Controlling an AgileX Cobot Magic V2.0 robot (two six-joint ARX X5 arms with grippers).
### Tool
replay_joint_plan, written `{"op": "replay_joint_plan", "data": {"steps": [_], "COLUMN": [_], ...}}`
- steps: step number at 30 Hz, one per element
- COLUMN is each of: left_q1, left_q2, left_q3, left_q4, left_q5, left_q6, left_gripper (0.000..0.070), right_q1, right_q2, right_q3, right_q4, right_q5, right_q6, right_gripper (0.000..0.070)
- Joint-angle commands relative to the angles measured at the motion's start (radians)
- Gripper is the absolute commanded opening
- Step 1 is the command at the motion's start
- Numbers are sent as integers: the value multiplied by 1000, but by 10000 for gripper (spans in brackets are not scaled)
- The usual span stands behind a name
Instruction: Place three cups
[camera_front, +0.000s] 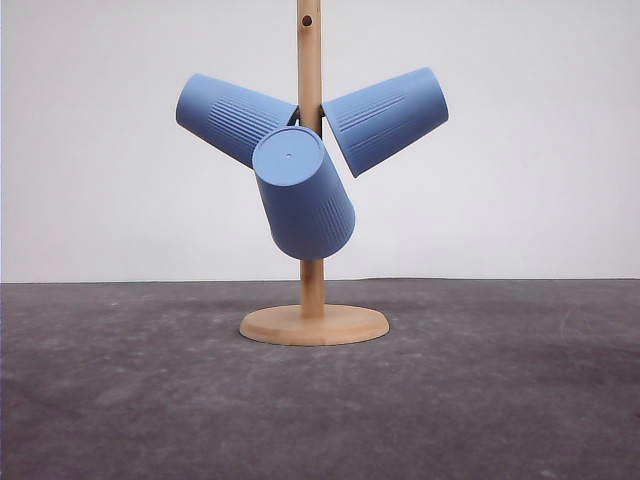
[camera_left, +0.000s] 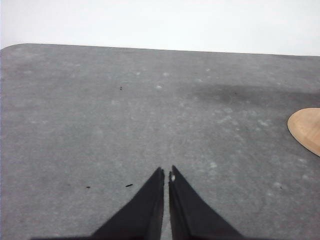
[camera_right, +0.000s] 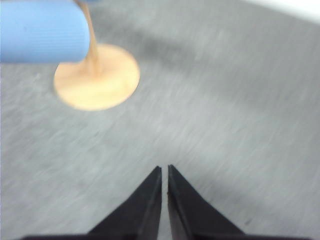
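Observation:
Three blue ribbed cups hang upside down on a wooden rack in the front view: one to the left (camera_front: 232, 117), one to the right (camera_front: 388, 117), and one at the front (camera_front: 303, 193) with its base toward me. The rack's pole (camera_front: 311, 60) rises from a round wooden base (camera_front: 314, 324). My left gripper (camera_left: 166, 172) is shut over bare grey table, with the base's edge (camera_left: 306, 129) off to its side. My right gripper (camera_right: 164, 168) is shut with nothing in it, near the blurred base (camera_right: 97, 77) and one cup (camera_right: 44, 31).
The dark grey table (camera_front: 500, 400) spreads around the rack. A white wall stands behind it. The table's far edge (camera_left: 150, 48) shows in the left wrist view.

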Motion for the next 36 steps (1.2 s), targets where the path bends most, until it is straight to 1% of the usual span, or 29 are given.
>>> {"op": "replay_joint_plan", "data": {"steps": [1,5,8,10,14,17,20,22,36], "left_q1": [1,1,1,1,1,1,1,1,1], "left_q2": [-1,-1,-1,-1,-1,-1,-1,-1,-1], "left_q3": [-13,-13,-13,-13,-13,-13,-13,-13,-13], "left_q4": [-4,-4,-5,-4,-4,-4,-4,-4,-5], "left_q5": [1,1,1,1,1,1,1,1,1], "left_q6": [3,3,3,3,3,3,3,3,3], "left_gripper": [0,0,0,0,0,0,0,0,0], "right_q1": [-13,-43,-57,-64,-75,-78,-79,-79,-86], "right_q2": [-68,-263,-395,-457,-542,-575,-604,-632,-632], "right_q3": [-84,-305,-437,-496,-581,-619,-648,-648,-648], "right_q4": [55,222,305,332,380,399,427,424,438], "right_q5": [19,76,160,205,264,303,303,304,302], "right_q6": [2,112,180,195,204,230,244,243,242], "right_gripper": [15,15,15,15,15,15,15,15,15]}}
